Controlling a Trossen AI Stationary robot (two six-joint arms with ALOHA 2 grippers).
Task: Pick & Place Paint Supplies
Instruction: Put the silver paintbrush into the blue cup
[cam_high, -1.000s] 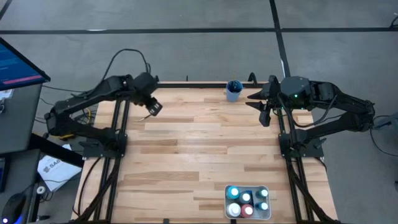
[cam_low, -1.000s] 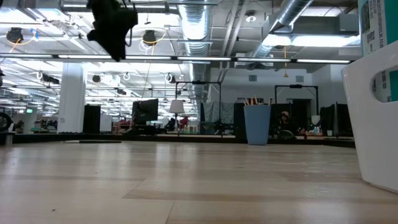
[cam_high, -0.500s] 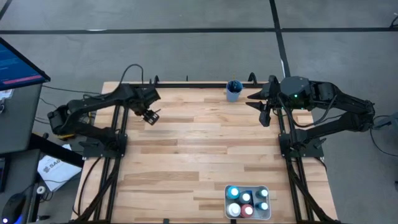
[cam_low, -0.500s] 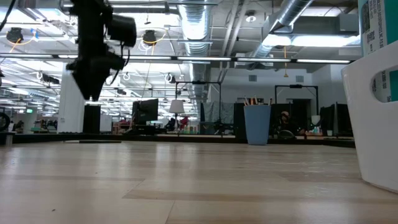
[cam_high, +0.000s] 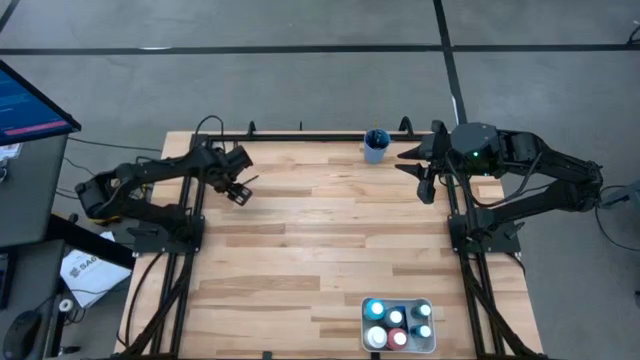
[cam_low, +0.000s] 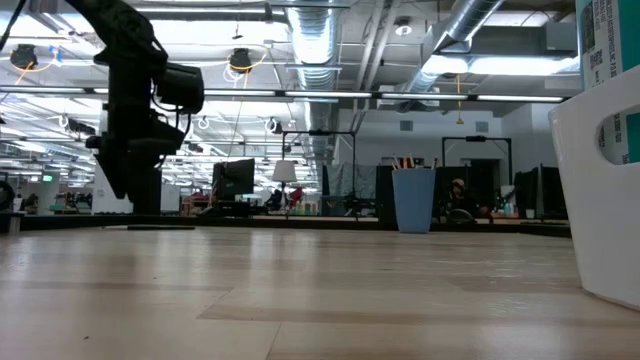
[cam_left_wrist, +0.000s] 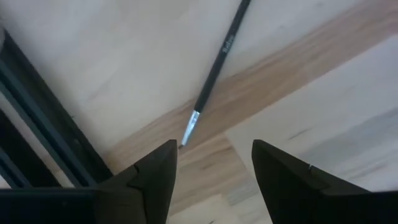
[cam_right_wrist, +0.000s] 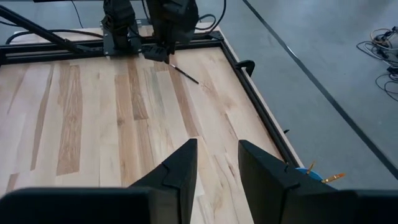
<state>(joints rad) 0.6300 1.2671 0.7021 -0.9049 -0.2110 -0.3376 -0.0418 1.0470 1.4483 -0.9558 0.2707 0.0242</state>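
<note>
I've got the left gripper (cam_left_wrist: 211, 168) spread open just above a brush (cam_left_wrist: 214, 65) lying near the table's (cam_high: 320, 250) left far edge, so next I descend and pinch it; the right gripper (cam_right_wrist: 214, 165) waits open by the cup (cam_high: 376, 146).

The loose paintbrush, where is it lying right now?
The paintbrush lies flat on the table near its far left corner, just in front of the left hand.

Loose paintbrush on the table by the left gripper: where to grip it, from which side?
Grip the paintbrush mid-handle, from straight above, fingers straddling it across its length. It lies flat and thin on the table, metal ferrule end nearest the open left gripper, already overhead.
</note>
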